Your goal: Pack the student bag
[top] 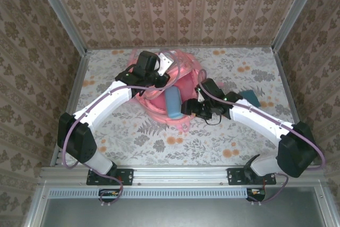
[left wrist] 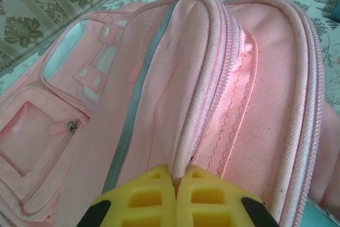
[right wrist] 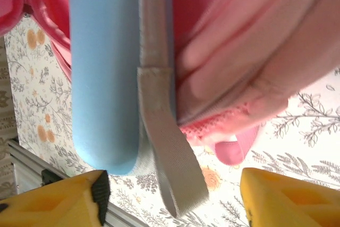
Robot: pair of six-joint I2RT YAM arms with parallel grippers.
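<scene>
Slumped at the middle of the floral table [top: 212,142], a little toward the far side: the student bag [top: 183,78], salmon-pink, main opening gaping upward. Gripped from the left by the left gripper [top: 156,78], yellow fingers [left wrist: 154,200] pressed together on a fold of the zipped rim, pink cloth pinched between them. Seen from that wrist, the same student bag [left wrist: 228,104] with a grey stripe [left wrist: 133,99] running along one seam and a small zip pocket [left wrist: 48,131] on its left face. Lodged in the bag's opening, a pale blue case [top: 172,102], long and rounded, its near end sticking out past the pink edge. Just right of the case and near the bag's right side, the right gripper [top: 191,107], jaws spread wide and grasping nothing. From its wrist camera, blue case [right wrist: 103,67] to the left, pink bag folds [right wrist: 249,41] to the right, and a grey strap [right wrist: 167,147] hanging down into the gap between the two yellow fingers [right wrist: 58,203]; contact with either pad not clear. Farther right on the table, partly behind the right arm, a teal object [top: 251,98], well apart from the bag.
</scene>
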